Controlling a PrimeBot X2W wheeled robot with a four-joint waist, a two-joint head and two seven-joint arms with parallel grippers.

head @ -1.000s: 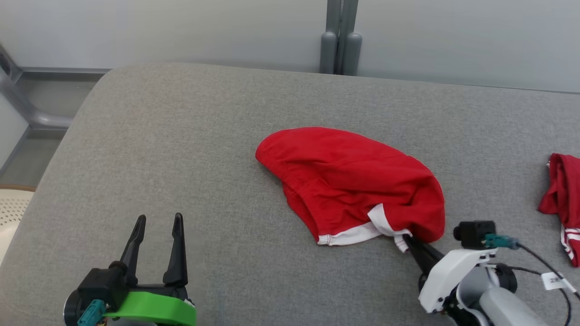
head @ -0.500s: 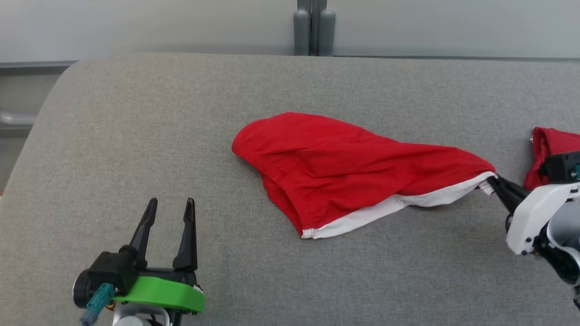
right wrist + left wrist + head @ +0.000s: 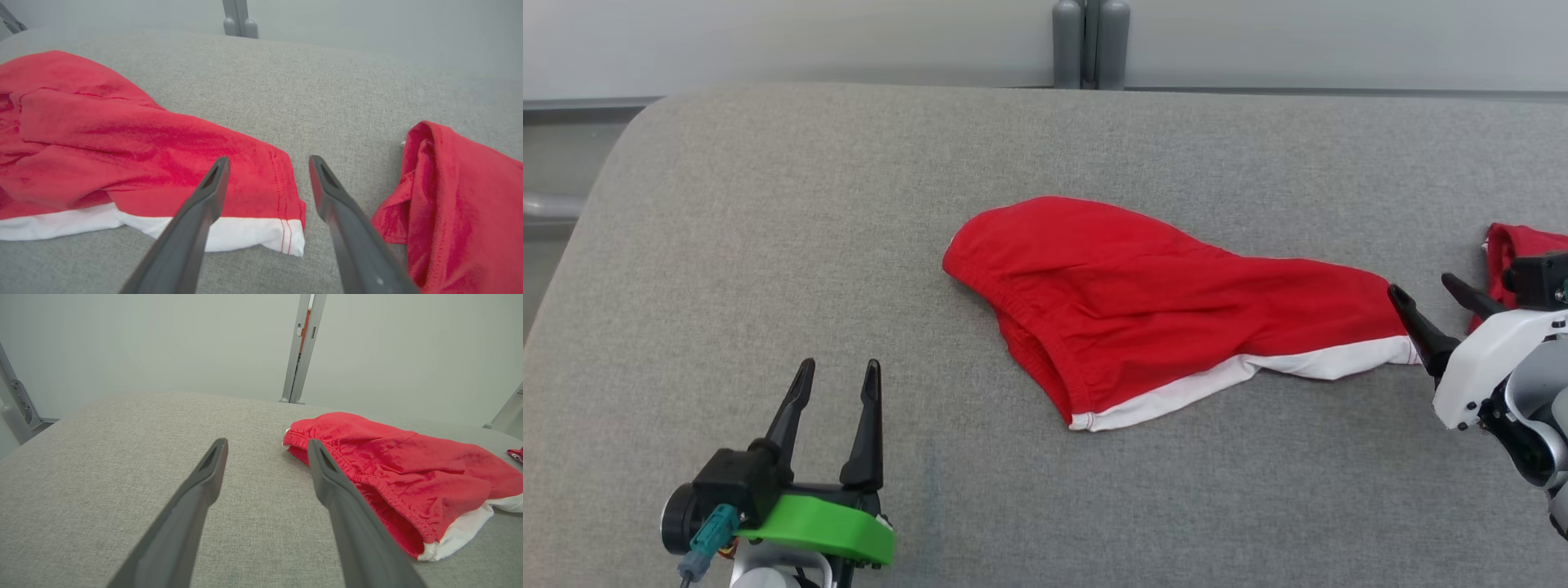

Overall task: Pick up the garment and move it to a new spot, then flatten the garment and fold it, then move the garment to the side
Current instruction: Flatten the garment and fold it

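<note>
The garment (image 3: 1160, 302) is a pair of red shorts with a white hem, lying spread on the grey cushioned surface (image 3: 768, 204). Its elastic waistband points left and its hem corner points right. My right gripper (image 3: 1421, 285) stands open just past that hem corner, touching nothing. In the right wrist view the garment (image 3: 122, 143) ends between and just beyond my right gripper (image 3: 269, 160) fingers. My left gripper (image 3: 840, 365) is open and empty at the lower left, well away from the cloth. In the left wrist view the garment (image 3: 400, 473) lies to the right of my left gripper (image 3: 267, 444).
A second bunched red cloth (image 3: 1515, 245) lies at the right edge, close behind my right gripper, and appears again at right (image 3: 457, 196). A grey post (image 3: 1090, 41) stands against the pale wall behind. The surface's rounded left corner (image 3: 645, 122) drops off to the floor.
My right gripper dragged the garment's hem corner to the right, stretching the cloth out, then opened and let it go. The left gripper moved a little to the right. The head camera shifted slightly.
</note>
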